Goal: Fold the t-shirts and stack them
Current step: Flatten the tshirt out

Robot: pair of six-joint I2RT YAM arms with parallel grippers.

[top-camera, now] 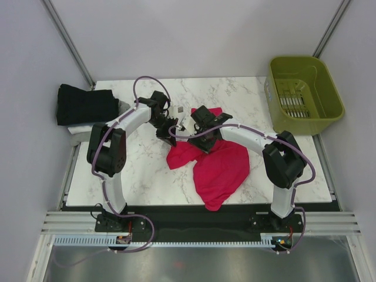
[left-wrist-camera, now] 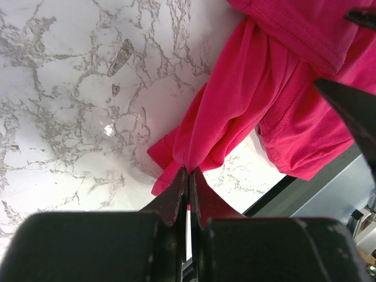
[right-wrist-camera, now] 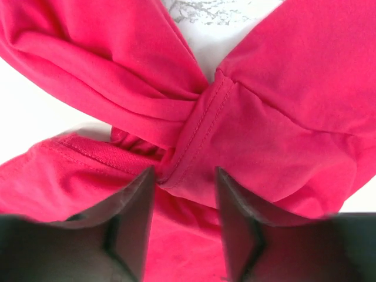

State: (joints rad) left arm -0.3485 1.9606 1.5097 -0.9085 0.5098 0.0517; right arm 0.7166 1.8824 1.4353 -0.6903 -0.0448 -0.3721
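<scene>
Folded t-shirts lie at the far-left edge of the marble table [top-camera: 141,170], a black t-shirt [top-camera: 86,104] on top of paler cloth [top-camera: 78,128]. Right of them, the left gripper [left-wrist-camera: 188,171] has its jaws pressed together on a thin pinch of the crimson-pink t-shirt [top-camera: 220,170], at a bunched edge that stands up off the marble. That shirt lies crumpled near the middle of the table, towards the front. Over its upper part the right gripper [right-wrist-camera: 185,173] has its jaws apart, one on each side of a twisted, stitched seam; whether the pads touch the cloth I cannot tell. On the table's far-right corner stands the olive-green basket [top-camera: 305,126], showing only its slotted floor inside.
</scene>
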